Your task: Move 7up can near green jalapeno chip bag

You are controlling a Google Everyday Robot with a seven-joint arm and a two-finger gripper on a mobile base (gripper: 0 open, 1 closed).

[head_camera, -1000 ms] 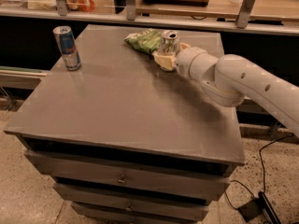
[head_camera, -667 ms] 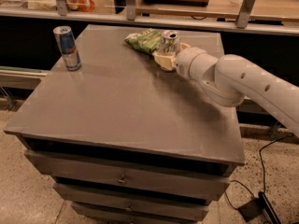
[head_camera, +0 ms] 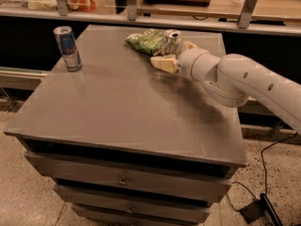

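Observation:
The 7up can (head_camera: 171,40), white and silver with a silver top, stands upright at the back of the grey cabinet top (head_camera: 122,107). It touches the right edge of the green jalapeno chip bag (head_camera: 146,40), which lies flat. My gripper (head_camera: 173,53) is at the can's near right side. One cream finger (head_camera: 163,63) lies in front of the can and the other shows just to its right. The jaws are spread wider than the can, which stands on the top between them.
A slim blue and silver can (head_camera: 67,47) stands at the back left of the cabinet top. A counter with metal posts (head_camera: 130,1) runs behind. My white arm (head_camera: 244,81) reaches in from the right. Cabinet drawers and a floor cable are below.

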